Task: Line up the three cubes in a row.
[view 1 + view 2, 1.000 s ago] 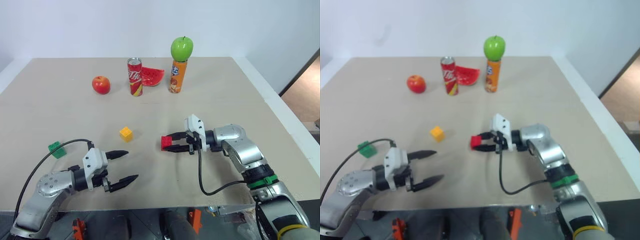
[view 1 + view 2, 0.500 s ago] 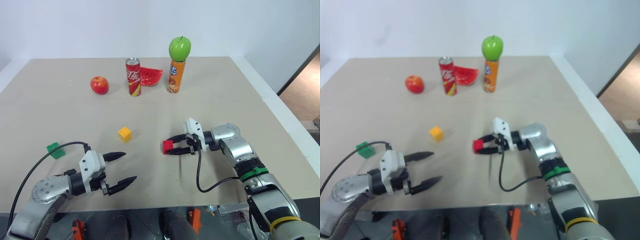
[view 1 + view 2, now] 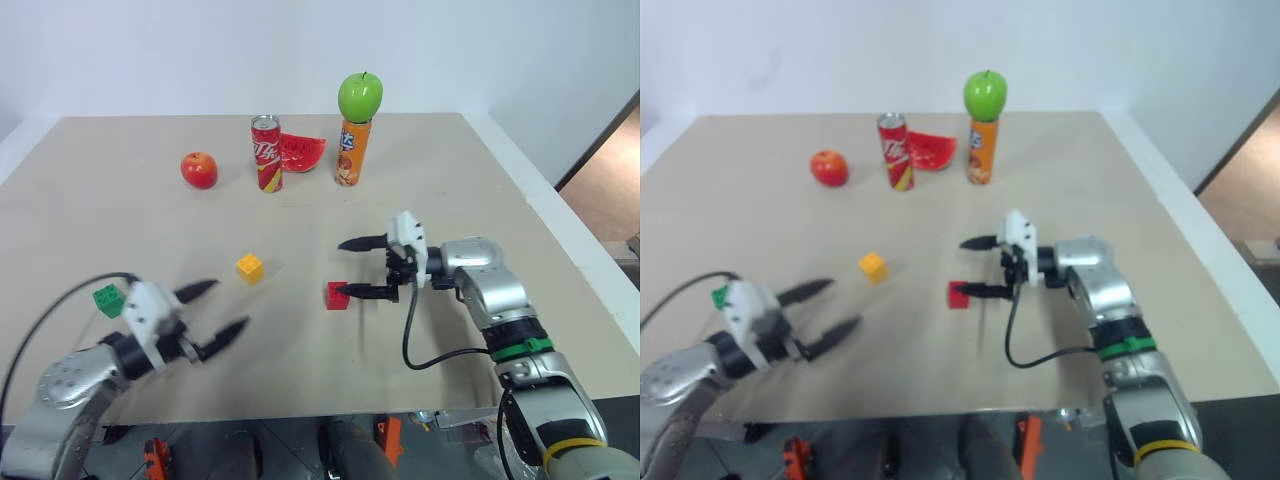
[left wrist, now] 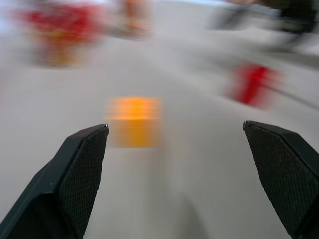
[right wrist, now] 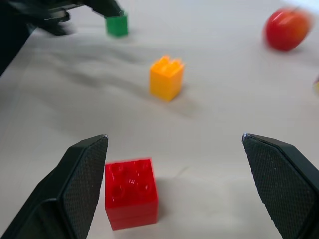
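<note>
Right gripper (image 3: 362, 268) spread wide, red cube (image 3: 337, 295) set down on the table (image 3: 480, 180).

Its near finger lies just beside the red cube, which rests free. The yellow cube (image 3: 250, 267) sits to the left of the red cube and slightly farther back; the green cube (image 3: 108, 298) lies well beyond it, farther left. The left gripper (image 3: 215, 309), also spread wide and empty, hovers near the green cube. Placing the red cube looks finished; next, the left gripper would likely need to fetch the green cube and bring it into line with the other two.

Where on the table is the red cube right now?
The red cube sits on the table near its middle, right of the yellow cube, beside the open right gripper.
</note>
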